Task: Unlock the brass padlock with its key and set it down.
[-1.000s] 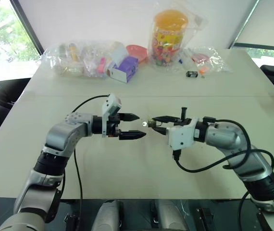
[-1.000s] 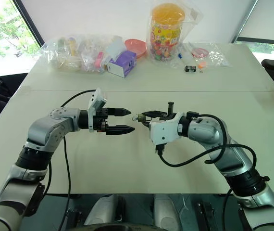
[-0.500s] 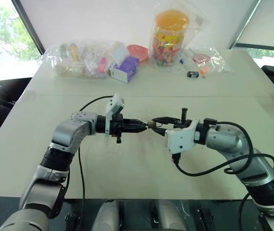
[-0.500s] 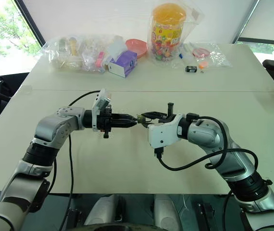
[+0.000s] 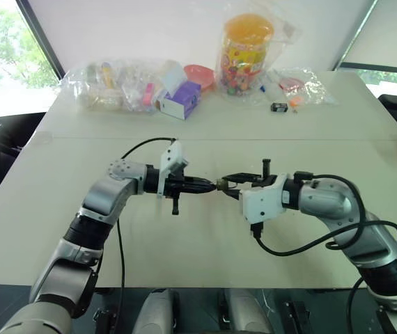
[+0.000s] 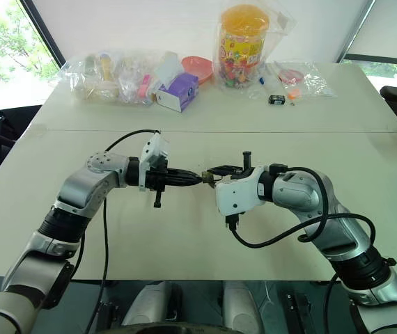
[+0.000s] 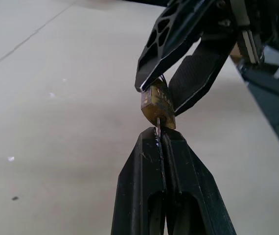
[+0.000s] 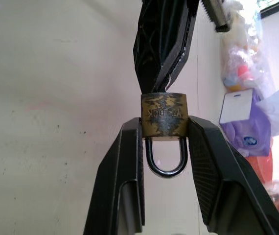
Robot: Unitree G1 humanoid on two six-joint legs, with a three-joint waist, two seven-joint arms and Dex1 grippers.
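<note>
Left gripper (image 7: 161, 142) newly clamped below tarnished brass padlock (image 8: 163, 116)

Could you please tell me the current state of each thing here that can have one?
brass padlock: shackle closed, held above the table.
key: in the padlock's underside, pinched.
left hand: shut on the key.
right hand: clamped on the padlock's body.
candy jar: upright, lid on, inside a clear bag.

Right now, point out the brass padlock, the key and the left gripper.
brass padlock (image 8: 163, 115): right wrist view, on its brass body.
key (image 7: 158, 126): left wrist view, on the thin blade below the body.
left gripper (image 7: 161, 142): left wrist view, at its closed fingertips.
</note>
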